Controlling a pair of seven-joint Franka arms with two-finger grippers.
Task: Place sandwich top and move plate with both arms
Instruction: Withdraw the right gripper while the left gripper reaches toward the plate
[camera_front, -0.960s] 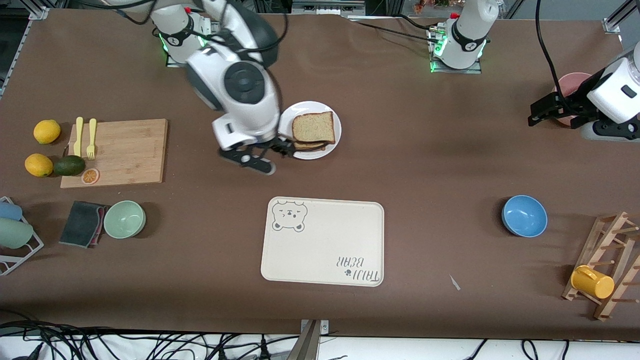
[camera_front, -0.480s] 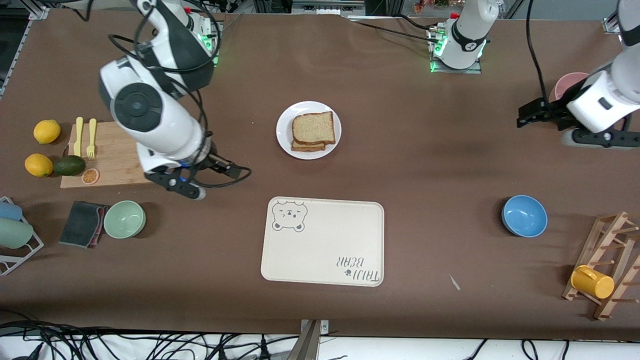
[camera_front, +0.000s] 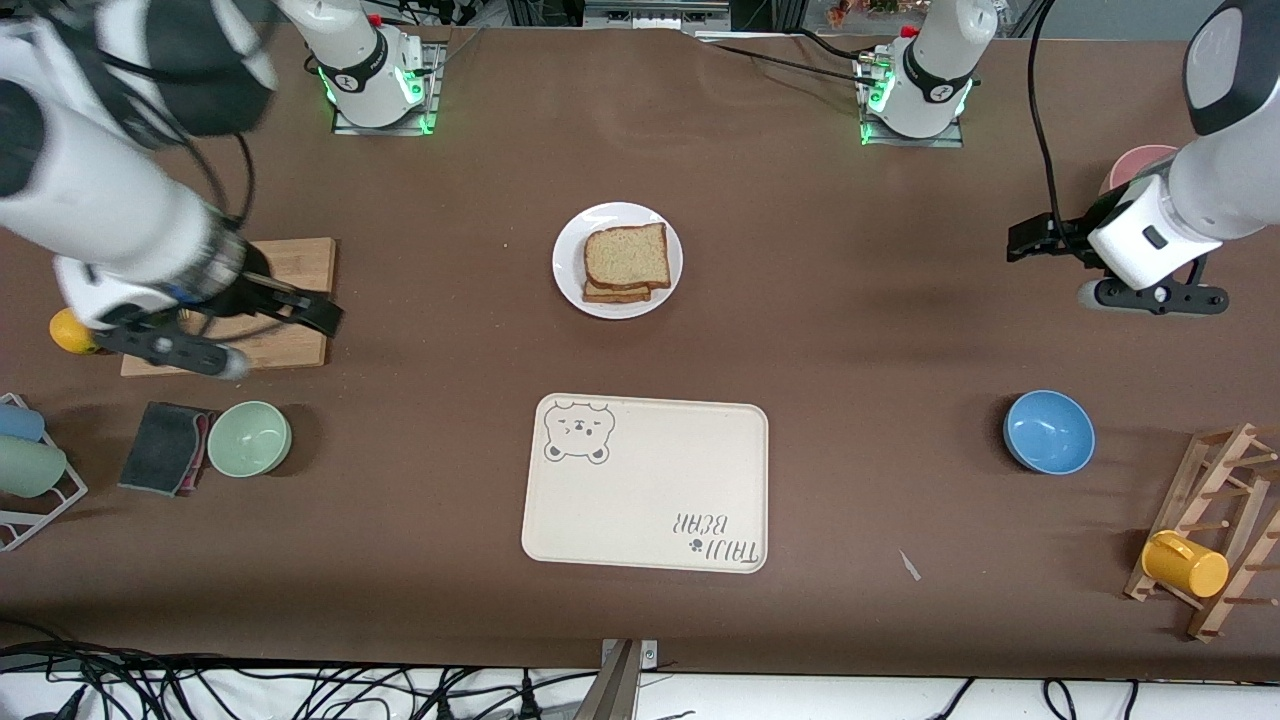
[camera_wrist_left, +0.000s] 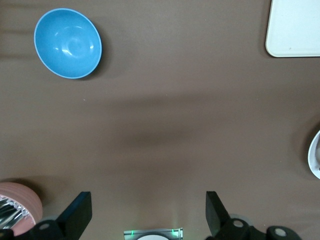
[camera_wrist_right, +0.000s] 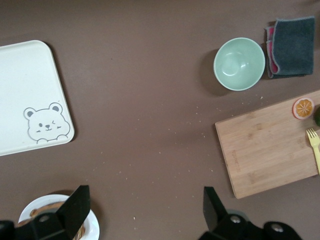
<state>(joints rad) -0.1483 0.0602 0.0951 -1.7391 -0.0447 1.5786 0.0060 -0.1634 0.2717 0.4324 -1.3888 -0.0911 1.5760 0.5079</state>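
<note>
You have two bread slices stacked on one plate (camera_front: 570, 262): the sandwich top (camera_front: 627, 254) lies on the lower slice (camera_front: 612, 293). Both grippers are well apart from it, jaws wide and empty. Your right gripper (camera_front: 300, 310) hangs over the one cutting board (camera_front: 290, 345), with the green bowl (camera_wrist_right: 239, 63) and cloth (camera_wrist_right: 290, 46) near it. Your left gripper (camera_front: 1040, 240) hangs over bare table, near one blue bowl (camera_wrist_left: 67, 43). One tray (camera_front: 650, 480) sits empty, between the two.

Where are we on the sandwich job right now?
Done: the sandwich top lies on the lower slice on the plate. In hand: nothing; the open right gripper is over the cutting board, the open left gripper over bare table. Left: moving the plate.
</note>
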